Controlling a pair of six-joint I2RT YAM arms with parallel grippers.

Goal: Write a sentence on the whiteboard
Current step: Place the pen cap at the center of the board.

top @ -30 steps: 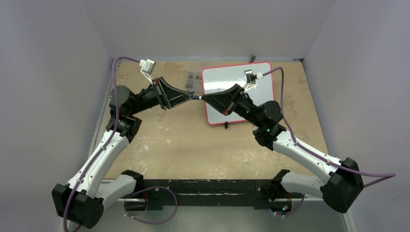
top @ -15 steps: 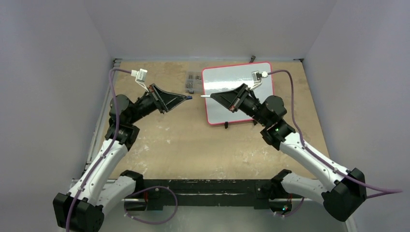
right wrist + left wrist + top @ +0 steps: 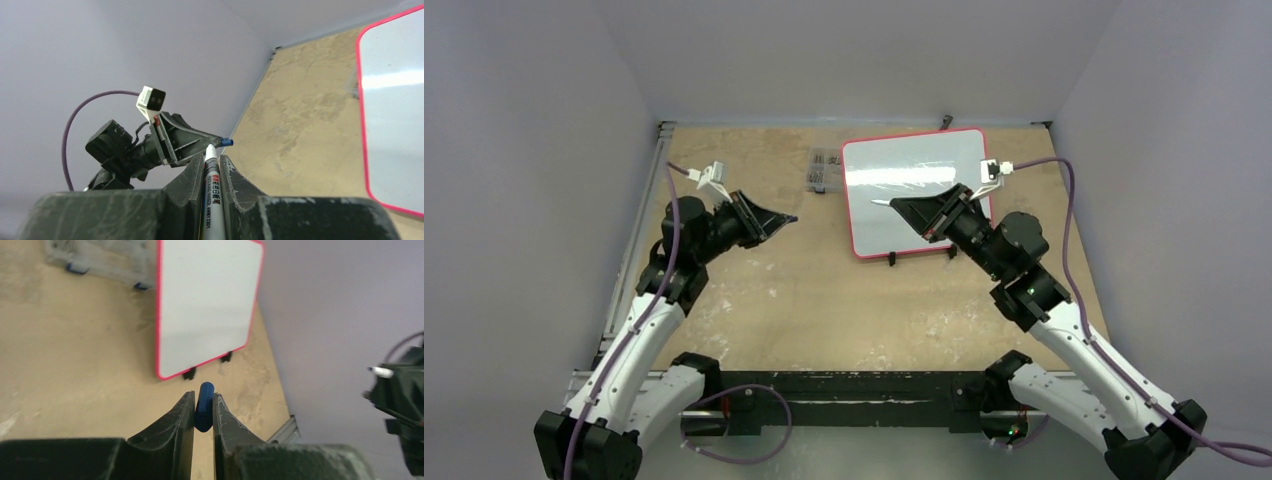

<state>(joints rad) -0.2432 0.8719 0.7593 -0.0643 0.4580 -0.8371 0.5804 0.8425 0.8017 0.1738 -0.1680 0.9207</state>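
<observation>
Wrist views settle the grips: left gripper point(image 3: 203, 396) pinches a blue cap point(image 3: 204, 412), right gripper point(image 3: 211, 161) clamps a white marker point(image 3: 210, 197), tip bare. Top view alone shows layout: whiteboard point(image 3: 924, 165) at far right of table point(image 3: 804, 300), near back wall point(image 3: 854, 60), marker tip overlapping its left half, contact cannot be told. Grippers well apart; bare tabletop between them and along near edge.
</observation>
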